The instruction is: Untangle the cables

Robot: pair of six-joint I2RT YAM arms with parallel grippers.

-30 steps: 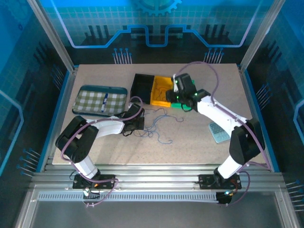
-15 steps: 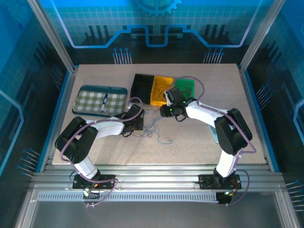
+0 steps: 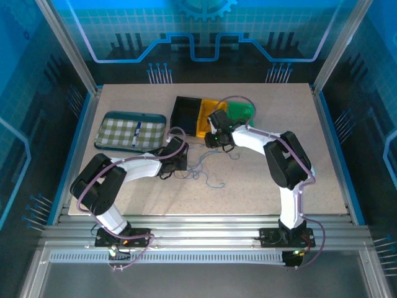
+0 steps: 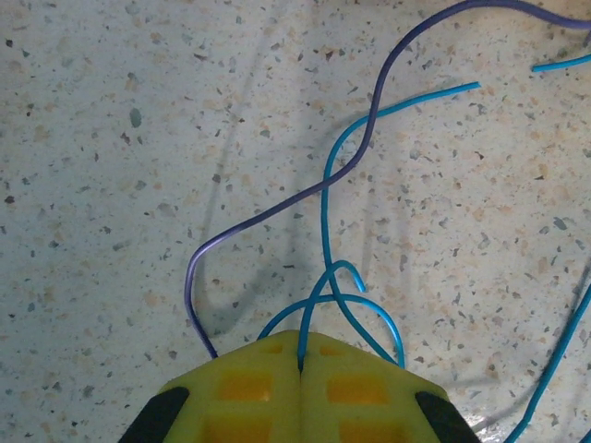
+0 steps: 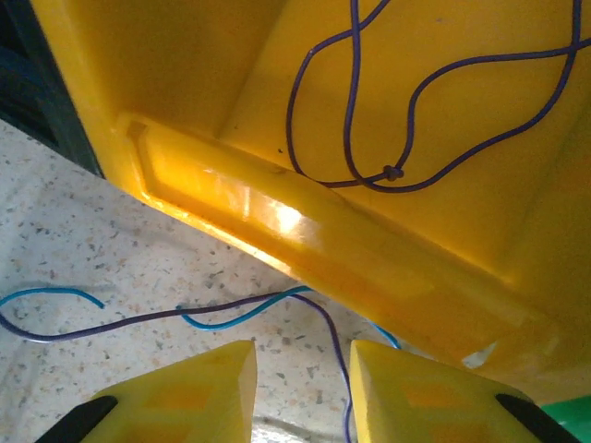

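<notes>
The cables (image 3: 208, 166) lie as a thin, wispy tangle on the table between my two grippers. My left gripper (image 3: 178, 159) rests at the tangle's left edge. In the left wrist view it (image 4: 300, 340) is shut on a blue cable (image 4: 325, 203), pinched where the yellow fingertips meet. A purple cable (image 4: 277, 210) curves across just beyond them. My right gripper (image 3: 214, 138) sits low at the near edge of the yellow bin (image 3: 212, 119). Its jaws (image 5: 303, 369) are open, and a purple cable (image 5: 340, 355) runs down loosely between them, beside a blue cable (image 5: 242, 315).
Inside the yellow bin (image 5: 277, 83) lies a separate purple cable (image 5: 369, 138). A black bin (image 3: 186, 110) stands to its left and a green bin (image 3: 243, 112) to its right. A checked tray (image 3: 133, 130) lies at the far left.
My right arm has swung left and down from over the bins to the table at the yellow bin's near edge, uncovering the green bin. The left gripper has held still.
</notes>
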